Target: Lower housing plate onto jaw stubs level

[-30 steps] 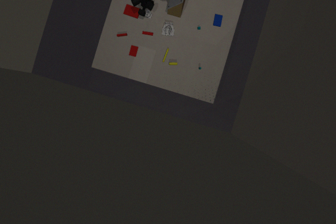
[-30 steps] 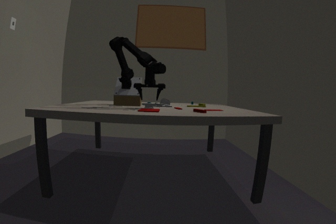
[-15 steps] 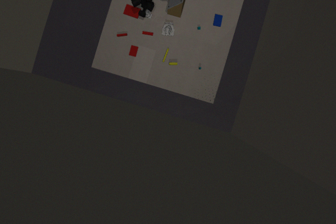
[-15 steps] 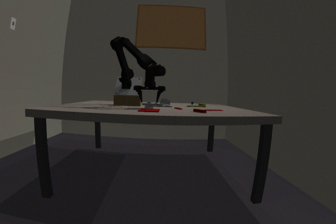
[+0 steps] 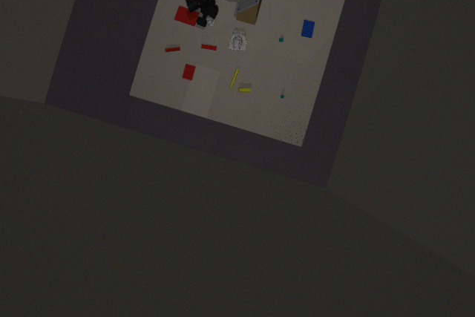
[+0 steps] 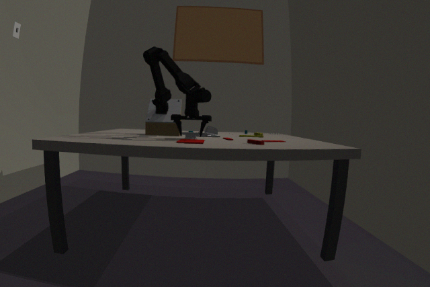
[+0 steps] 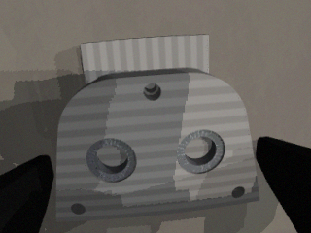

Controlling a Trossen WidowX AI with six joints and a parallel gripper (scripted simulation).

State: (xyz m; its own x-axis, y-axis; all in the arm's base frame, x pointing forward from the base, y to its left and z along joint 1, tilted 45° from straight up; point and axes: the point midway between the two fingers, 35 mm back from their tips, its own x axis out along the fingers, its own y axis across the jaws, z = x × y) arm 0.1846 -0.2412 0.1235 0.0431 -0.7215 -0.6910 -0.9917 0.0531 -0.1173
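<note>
The grey housing plate [image 5: 210, 21] [image 6: 190, 136] [image 7: 151, 118] has a rounded edge, two raised rings and three small holes. A paler striped block [image 7: 146, 54] sticks out from behind its rounded edge. My gripper [image 5: 207, 16] [image 6: 190, 134] [image 7: 155, 157] is open, with one finger on each side of the plate and nothing clamped; the right finger is very close to the plate's edge. The pale jaw assembly [image 5: 237, 41] [image 6: 211, 132] stands apart from the plate, near the table's middle. Its stubs and pins are too small to tell apart.
The arm's mount is a wedge box [image 5: 246, 15] [image 6: 162, 128]. A red rectangle [image 5: 184, 15] [image 6: 190, 141] lies beside the gripper. Red bars [image 5: 172, 49] [image 5: 208, 47], yellow bars [image 5: 234, 78] [image 5: 244, 90] and a blue rectangle [image 5: 308, 28] lie farther off.
</note>
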